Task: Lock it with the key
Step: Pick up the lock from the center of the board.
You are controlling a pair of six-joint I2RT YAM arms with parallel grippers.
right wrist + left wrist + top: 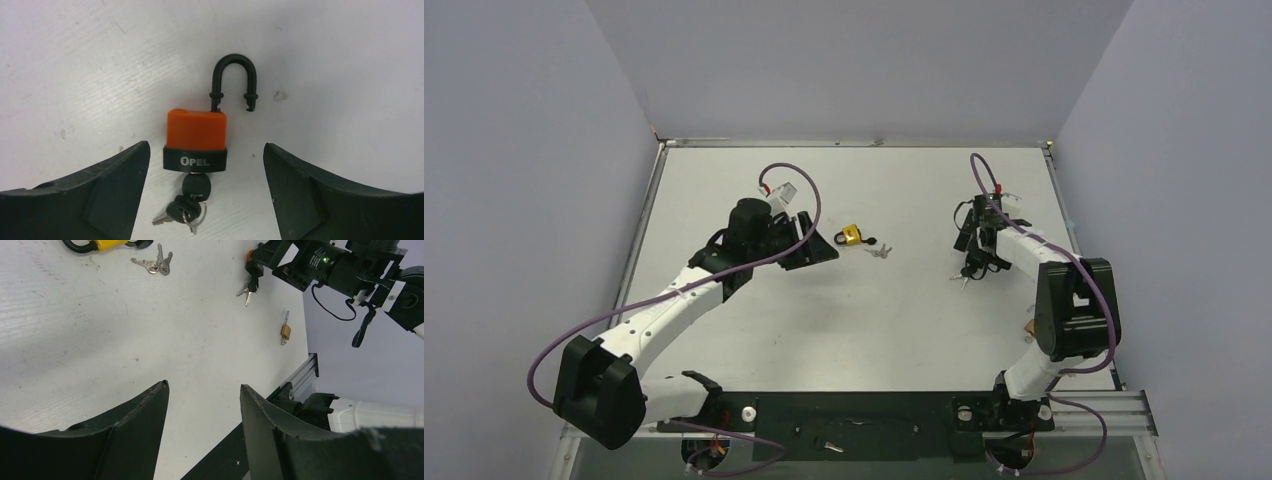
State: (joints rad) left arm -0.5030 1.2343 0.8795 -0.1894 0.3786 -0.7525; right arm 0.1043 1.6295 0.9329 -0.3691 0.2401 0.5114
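Observation:
The key is a small silver bunch on a ring, lying on the table just right of the yellow padlock; both also show in the top view, the key and the yellow padlock. My left gripper is open and empty, left of the yellow padlock. My right gripper is open, straddling an orange padlock without touching it. Its black shackle is open. A black-headed key sits in its keyhole, with a second one on the ring.
A small brass padlock lies near the table's right edge, partly hidden by the right arm in the top view. Grey walls close in on three sides. A rail runs along the near edge.

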